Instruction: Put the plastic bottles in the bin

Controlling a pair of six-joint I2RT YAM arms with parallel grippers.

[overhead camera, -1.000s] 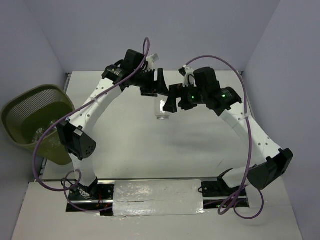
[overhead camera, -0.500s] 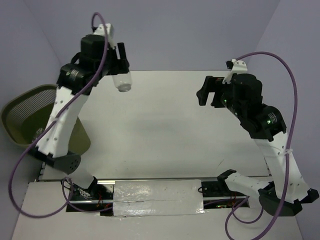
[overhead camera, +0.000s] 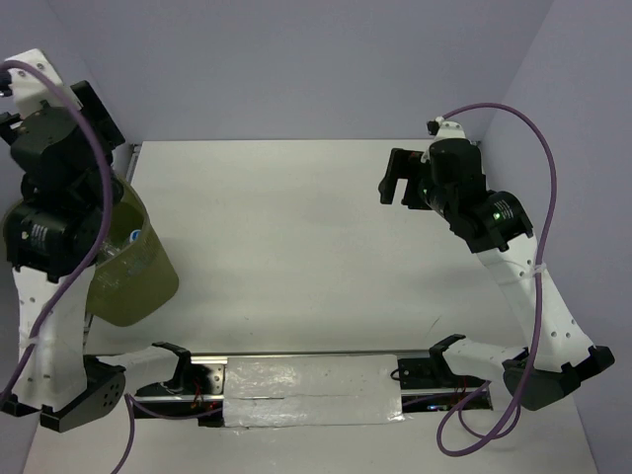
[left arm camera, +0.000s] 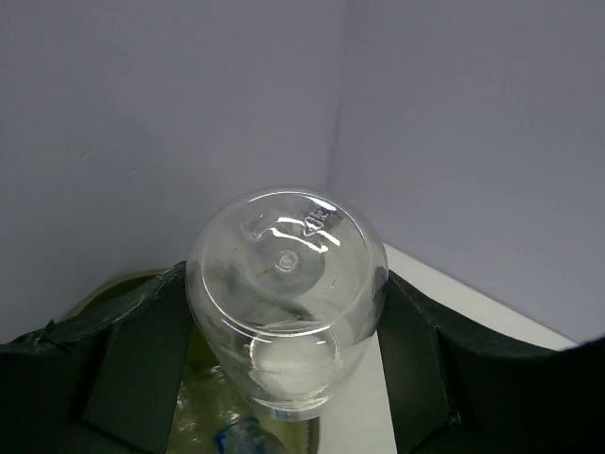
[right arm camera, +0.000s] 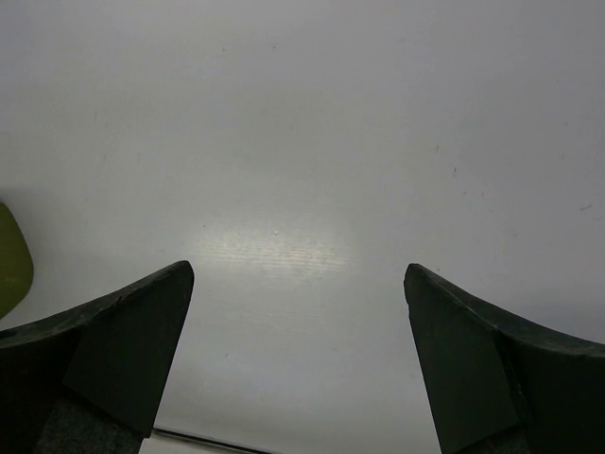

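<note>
My left gripper (left arm camera: 286, 331) is shut on a clear plastic bottle (left arm camera: 286, 284), whose base faces the wrist camera. It holds the bottle above the olive-green bin (left arm camera: 113, 284). Another bottle with a blue cap (left arm camera: 241, 437) lies inside the bin below; it also shows in the top view (overhead camera: 128, 240). In the top view the left arm (overhead camera: 59, 188) stands over the bin (overhead camera: 138, 286) at the table's left edge and hides the held bottle. My right gripper (overhead camera: 395, 180) is open and empty above the back right of the table, with bare table between its fingers (right arm camera: 298, 312).
The white table (overhead camera: 296, 247) is walled by grey panels at the back and both sides. The bin hangs off the table's left edge. A sliver of the bin shows at the left of the right wrist view (right arm camera: 9, 260). Purple cables loop from both arms.
My left arm has swung left with the bottle, from above the table's back left to over the bin. The right arm has shifted only slightly and stays open.
</note>
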